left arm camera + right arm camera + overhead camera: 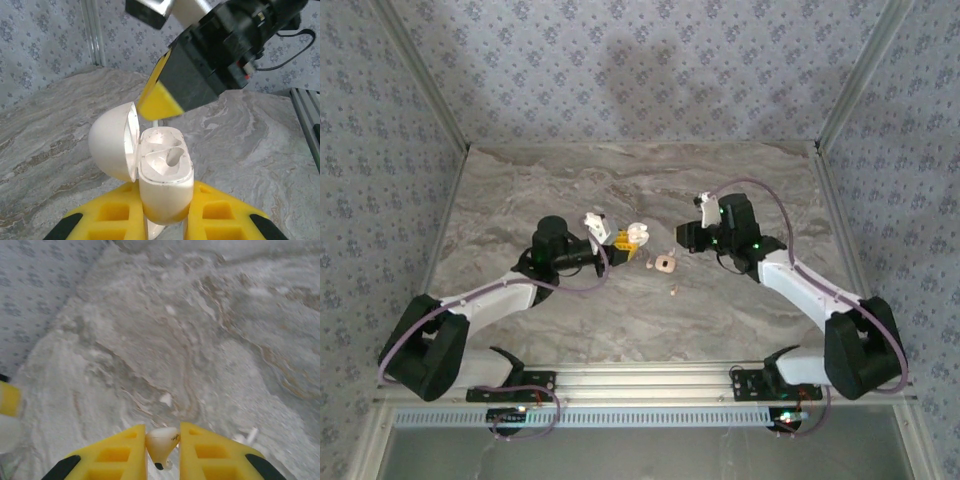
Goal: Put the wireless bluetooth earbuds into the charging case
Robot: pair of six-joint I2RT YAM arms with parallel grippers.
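The charging case [165, 172] is white, and its lid [112, 142] is swung open to the left over two hollow sockets. My left gripper [165, 202] is shut on its lower body and holds it upright above the table. From above, the case [636, 235] sits at the left gripper [626, 243] tips, mid-table. My right gripper [162, 430] is shut on one whitish earbud [161, 446] with a dark tip, above the marble. The right gripper [688, 240] hangs just right of the case, and its yellow finger [157, 100] shows close above the open case.
A small peach-tan piece with a darker centre [665, 263] and a tiny pale speck [675, 291] lie on the marble table [520, 200] between the arms. A thin white piece [249, 436] lies right of my right fingers. Patterned walls [640, 70] enclose the table.
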